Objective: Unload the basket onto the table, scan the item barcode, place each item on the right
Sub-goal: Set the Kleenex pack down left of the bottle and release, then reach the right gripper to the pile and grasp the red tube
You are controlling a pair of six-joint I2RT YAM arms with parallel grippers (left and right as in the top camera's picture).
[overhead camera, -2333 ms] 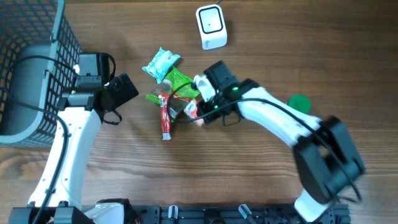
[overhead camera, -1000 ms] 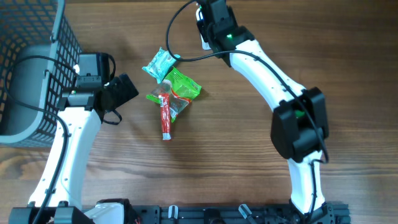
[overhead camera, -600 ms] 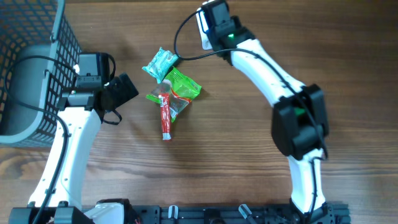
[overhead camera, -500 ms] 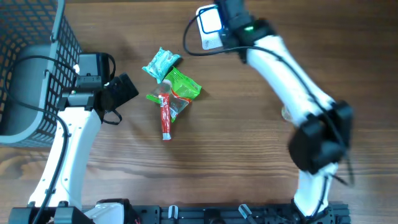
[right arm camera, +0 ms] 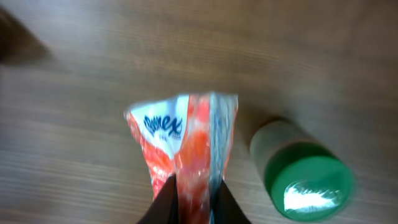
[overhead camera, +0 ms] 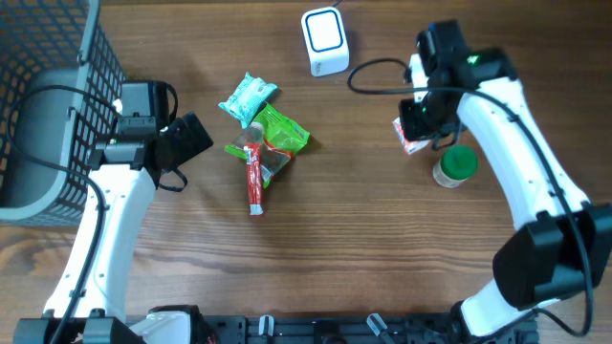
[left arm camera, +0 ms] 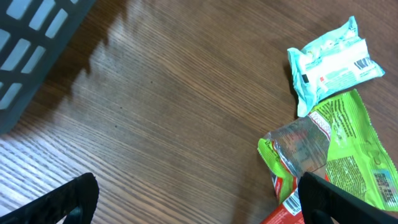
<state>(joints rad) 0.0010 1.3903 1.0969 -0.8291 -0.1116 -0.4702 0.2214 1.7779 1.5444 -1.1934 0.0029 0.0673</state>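
My right gripper (overhead camera: 419, 122) is shut on a red and white packet (overhead camera: 409, 137), held over the table's right side, away from the white barcode scanner (overhead camera: 324, 40) at the back. In the right wrist view the packet (right arm camera: 185, 142) hangs pinched in my right gripper (right arm camera: 196, 200), its printing blurred. My left gripper (overhead camera: 196, 138) stands open to the left of the pile, with nothing between its fingers. In the left wrist view my left gripper (left arm camera: 199, 205) spans bare wood.
A green-lidded bottle (overhead camera: 454, 165) stands just right of the held packet, seen close in the right wrist view (right arm camera: 303, 177). A teal packet (overhead camera: 248, 96), a green packet (overhead camera: 283, 130) and a red stick pack (overhead camera: 253, 183) lie mid-table. A grey-blue plastic basket (overhead camera: 57, 67) fills the far left.
My right arm has swung from the scanner out to the right with the packet, ending beside the green-lidded bottle. The left arm has not moved.
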